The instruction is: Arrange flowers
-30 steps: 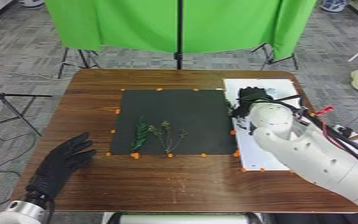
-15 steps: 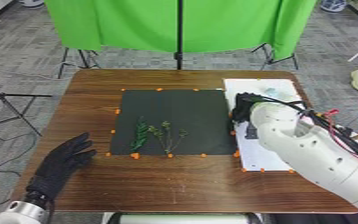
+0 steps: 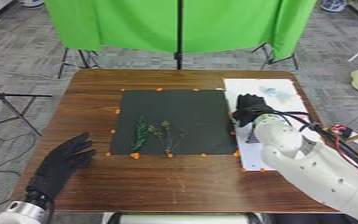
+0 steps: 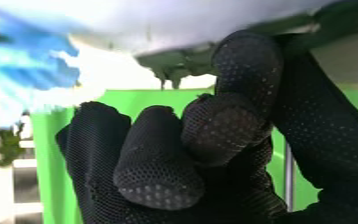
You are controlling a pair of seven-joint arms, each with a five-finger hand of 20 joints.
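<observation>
Brn wood tbl (image 3: 149,187) | dk mat (image 3: 171,107) | wht sheet (image 3: 246,86) R of mat | orange bits (image 3: 135,156), prob. tape

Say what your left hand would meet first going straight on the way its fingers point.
The left hand would probably come first to the near-left edge of the dark mat, beyond a strip of bare table; its height is unclear, so it might pass above.

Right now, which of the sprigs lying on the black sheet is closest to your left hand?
The leftmost one, the deep-green leafy sprig; the other sprigs, to its right, are paler, with thin, sparse stems.
</observation>
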